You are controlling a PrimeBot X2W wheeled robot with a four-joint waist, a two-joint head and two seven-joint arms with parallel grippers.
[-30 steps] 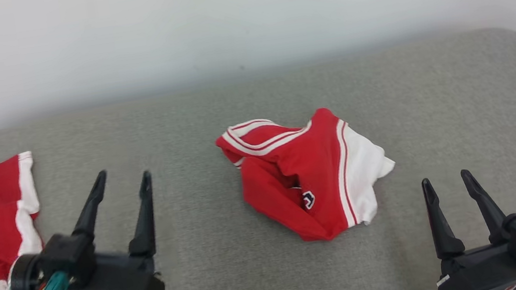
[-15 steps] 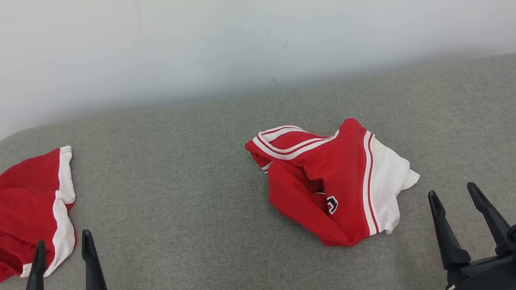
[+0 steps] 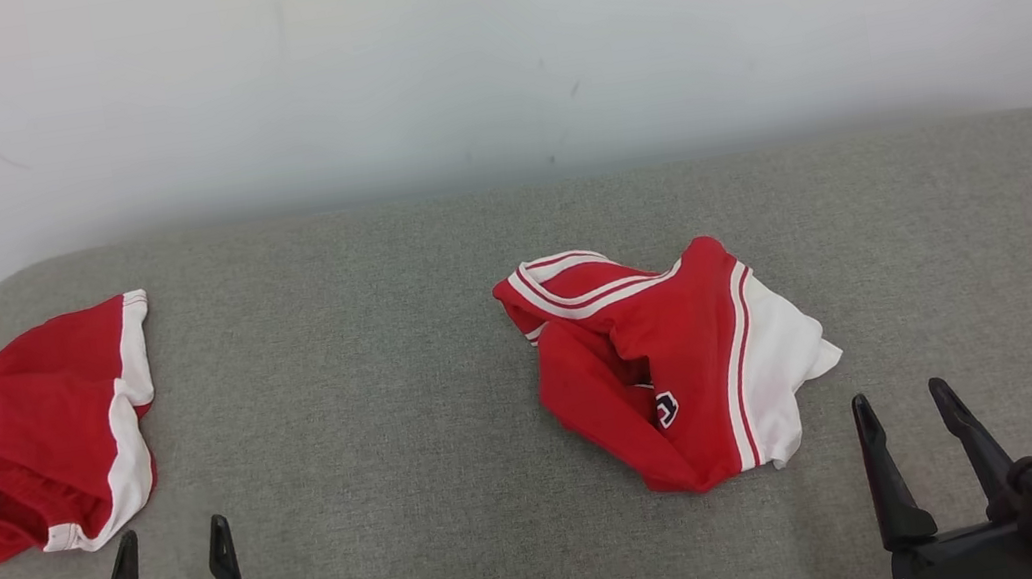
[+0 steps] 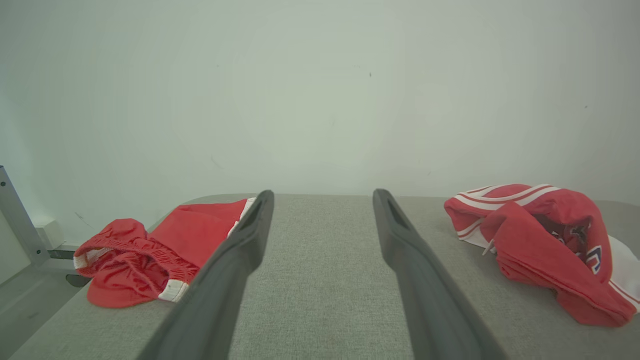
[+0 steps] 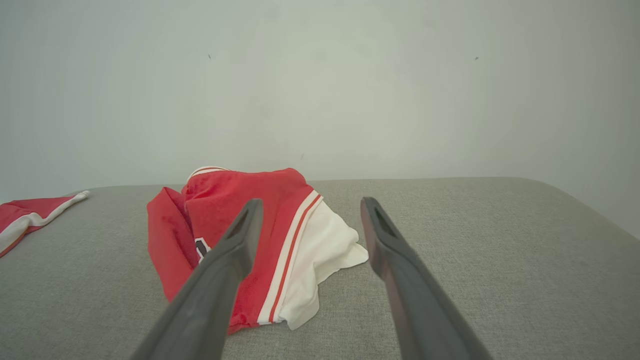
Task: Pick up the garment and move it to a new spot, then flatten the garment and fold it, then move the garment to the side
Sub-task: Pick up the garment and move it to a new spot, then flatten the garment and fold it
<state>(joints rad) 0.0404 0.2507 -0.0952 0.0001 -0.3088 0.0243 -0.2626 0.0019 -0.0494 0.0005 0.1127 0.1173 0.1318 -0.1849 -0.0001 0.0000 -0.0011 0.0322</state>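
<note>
A pale, plain wall (image 3: 483,52) runs behind everything. In front of it lies a wide desk (image 3: 363,351) covered in grey woven fabric, with rounded far corners.

The garment (image 3: 677,358) sits crumpled a little right of the desk's middle. It is red with a white side panel edged by thin red and white stripes, and a striped band curls along its far side. From the right wrist view the garment (image 5: 290,235) rises in a loose heap, its white panel spilling toward the near right. From the left wrist view it (image 4: 540,240) lies well off to the right.

A second red garment (image 3: 42,437), with a white band along one edge, is bunched at the desk's left end, part of it drooping over the side. The left wrist view shows its gathered waistband (image 4: 130,250).

The left pincer (image 3: 172,530) hovers at the near left, fingers spread and empty, just right of that second garment and not touching it. The right pincer (image 3: 897,392) hovers at the near right, jaws likewise wide apart and holding nothing, just beside the garment's white corner but clear of it.

A small dark and white emblem (image 3: 665,408) shows in a fold of the garment.
</note>
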